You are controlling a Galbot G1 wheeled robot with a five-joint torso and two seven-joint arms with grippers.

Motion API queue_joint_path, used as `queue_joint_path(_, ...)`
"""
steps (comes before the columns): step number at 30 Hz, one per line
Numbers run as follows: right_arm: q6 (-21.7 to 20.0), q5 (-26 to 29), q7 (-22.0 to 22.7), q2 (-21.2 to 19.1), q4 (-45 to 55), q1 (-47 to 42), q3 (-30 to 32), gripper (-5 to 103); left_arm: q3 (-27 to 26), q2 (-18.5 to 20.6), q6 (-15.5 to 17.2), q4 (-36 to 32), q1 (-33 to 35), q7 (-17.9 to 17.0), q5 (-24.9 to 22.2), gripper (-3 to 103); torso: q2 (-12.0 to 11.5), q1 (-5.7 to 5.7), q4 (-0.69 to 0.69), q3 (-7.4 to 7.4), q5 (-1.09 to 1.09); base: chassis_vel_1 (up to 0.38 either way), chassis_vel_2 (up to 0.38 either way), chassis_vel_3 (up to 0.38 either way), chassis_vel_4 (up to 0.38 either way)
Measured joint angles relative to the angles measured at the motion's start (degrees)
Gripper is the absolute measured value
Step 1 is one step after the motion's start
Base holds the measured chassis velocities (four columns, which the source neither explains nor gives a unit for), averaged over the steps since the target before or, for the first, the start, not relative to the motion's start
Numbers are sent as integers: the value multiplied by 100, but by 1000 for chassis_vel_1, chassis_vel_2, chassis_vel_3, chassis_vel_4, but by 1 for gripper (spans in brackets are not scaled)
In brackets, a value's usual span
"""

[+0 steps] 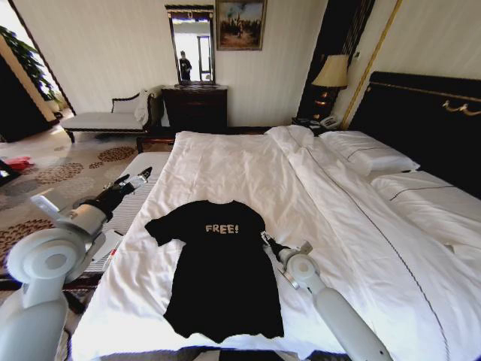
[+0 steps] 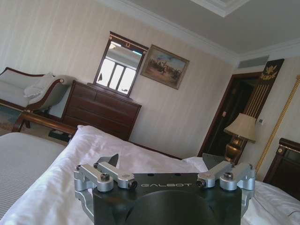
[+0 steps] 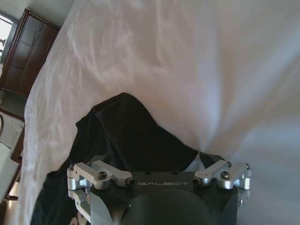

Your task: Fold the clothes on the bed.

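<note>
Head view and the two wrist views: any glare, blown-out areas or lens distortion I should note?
Head view: wide-angle bending at the edges; the white bed is bright, the black T-shirt shows little fold detail. Left wrist view: the mirror is washed out, tilted horizon. Right wrist view: the duvet is dim but not blown out and the T-shirt sleeve near the right claw is nearly featureless.

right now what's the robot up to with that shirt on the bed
A black T-shirt lies spread flat, chest lettering up, on the white duvet of the bed, not yet folded. The right gripper is down at the shirt's edge by the sleeve on the robot's right, with its fingers spread on either side of the bunched fabric there. The left gripper is raised off the left side of the bed, open and holding nothing.
</note>
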Motion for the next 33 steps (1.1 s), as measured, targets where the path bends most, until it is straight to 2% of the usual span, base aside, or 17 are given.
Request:
queue_joint_path(7, 143, 275, -4, 444, 86, -166, 451, 100, -8, -17, -1, -56, 55, -1, 78, 100, 0, 0, -1, 0, 0, 0, 0, 0, 0)
queue_joint_path(11, 182, 389, -25, 511, 116, -223, 605, 100, -24, -20, -1, -87, 90, -1, 90, 100, 0, 0, -1, 0, -1, 0, 0, 0, 0)
queue_joint_path(12, 191, 412, -34, 518, 124, -237, 627, 103, -33, -20, -1, -93, 97, -1, 90, 100, 0, 0, -2, 0, -1, 0, 0, 0, 0)
queue_joint_path(14, 204, 424, -51, 530, 128, -259, 648, 100, -49, -20, -1, -101, 105, -1, 90, 100, 0, 0, -2, 0, 0, 0, 0, 0, 0)
queue_joint_path(17, 223, 427, -106, 559, 137, -313, 669, 85, -83, -9, -2, -116, 117, -1, 88, 100, 0, 0, -1, 0, 0, 0, 0, 0, 0)
queue_joint_path(19, 223, 427, -110, 561, 143, -323, 670, 85, -87, -6, -1, -117, 119, -2, 87, 100, 0, 0, -1, 0, -1, 0, 0, 0, 0)
queue_joint_path(20, 223, 427, -116, 563, 151, -343, 670, 74, -98, -1, -2, -120, 127, -2, 86, 100, 0, 0, -1, 0, 0, 0, 0, 0, 0)
queue_joint_path(22, 223, 427, -118, 565, 157, -359, 670, 74, -105, -1, -2, -122, 135, -3, 85, 100, 0, 0, -1, 0, -1, 0, 0, 0, 0)
queue_joint_path(25, 219, 392, -128, 597, 161, -424, 652, 57, -122, 2, -2, -127, 155, -5, 83, 100, 0, 0, -1, 0, 0, 0, 0, 0, 0)
queue_joint_path(28, 217, 355, -133, 620, 161, -451, 644, 52, -129, 5, -2, -127, 158, -6, 84, 100, 0, 0, -1, 0, 0, 0, 0, 0, 0)
queue_joint_path(29, 215, 322, -134, 638, 161, -466, 633, 41, -132, 9, -2, -128, 158, -6, 84, 100, 0, 0, -1, 0, 0, 0, 0, 0, 0)
queue_joint_path(30, 215, 297, -135, 643, 161, -468, 628, 36, -134, 11, -1, -129, 159, -6, 84, 100, 0, 0, -1, 0, 0, 0, 0, 0, 0)
queue_joint_path(32, 214, 280, -137, 646, 159, -468, 625, 36, -135, 11, -1, -130, 161, -6, 84, 100, 0, 0, -1, 0, 0, 0, 0, 0, 0)
queue_joint_path(33, 214, 259, -139, 646, 148, -467, 625, 30, -136, 10, -2, -132, 163, -6, 84, 100, 0, 0, -1, 0, 0, 0, 0, 0, 0)
